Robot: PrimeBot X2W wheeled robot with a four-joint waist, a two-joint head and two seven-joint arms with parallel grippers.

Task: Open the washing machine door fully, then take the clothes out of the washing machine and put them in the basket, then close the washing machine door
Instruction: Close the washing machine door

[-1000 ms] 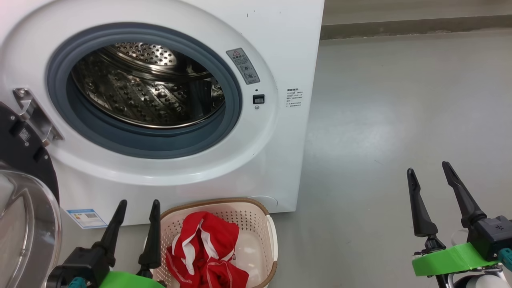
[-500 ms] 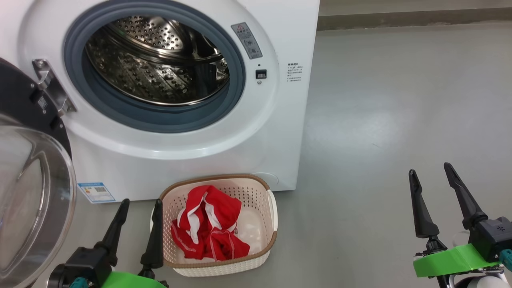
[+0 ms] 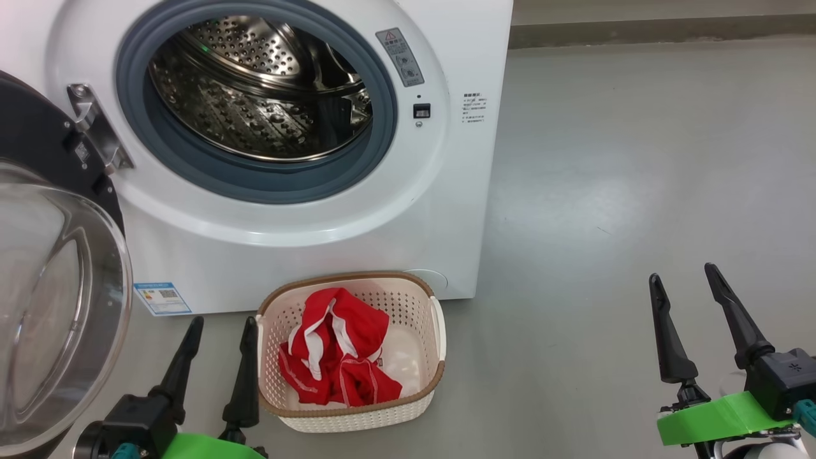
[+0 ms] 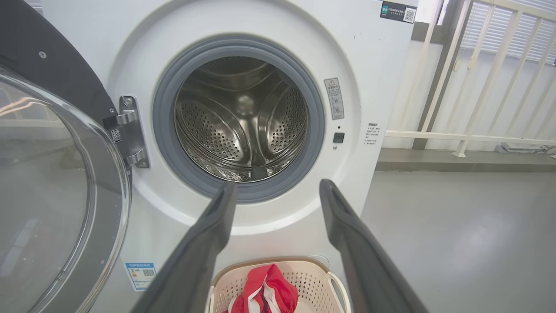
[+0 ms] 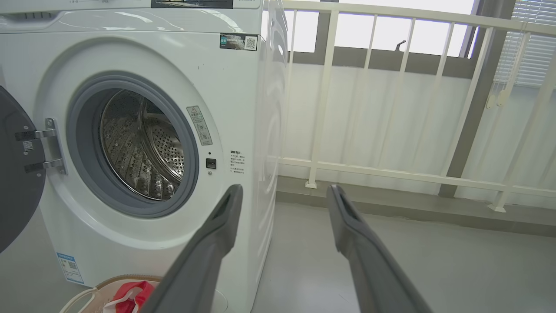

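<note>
The white washing machine (image 3: 446, 210) (image 4: 391, 65) (image 5: 234, 78) stands with its steel drum (image 3: 261, 95) (image 4: 241, 121) showing no clothes inside. Its black door (image 3: 44, 159) (image 4: 56, 187) (image 5: 17, 182) with the glass bowl hangs swung out to the left. Red clothes (image 3: 338, 357) (image 4: 267, 295) (image 5: 130, 295) with white trim lie in the cream basket (image 3: 421, 395) (image 4: 321, 278) on the floor before the machine. My left gripper (image 3: 222, 324) (image 4: 278, 189) is open and empty just left of the basket. My right gripper (image 3: 682, 275) (image 5: 282, 193) is open and empty, far to the right over bare floor.
A blue label sticker (image 3: 162, 298) sits low on the machine's front. Grey floor (image 3: 637, 159) stretches to the right of the machine. A white railing (image 5: 391, 130) and a low wall run behind it.
The head camera has tilted and shifted, so the machine sits higher and the basket shows whole. Both grippers stay open in about the same places.
</note>
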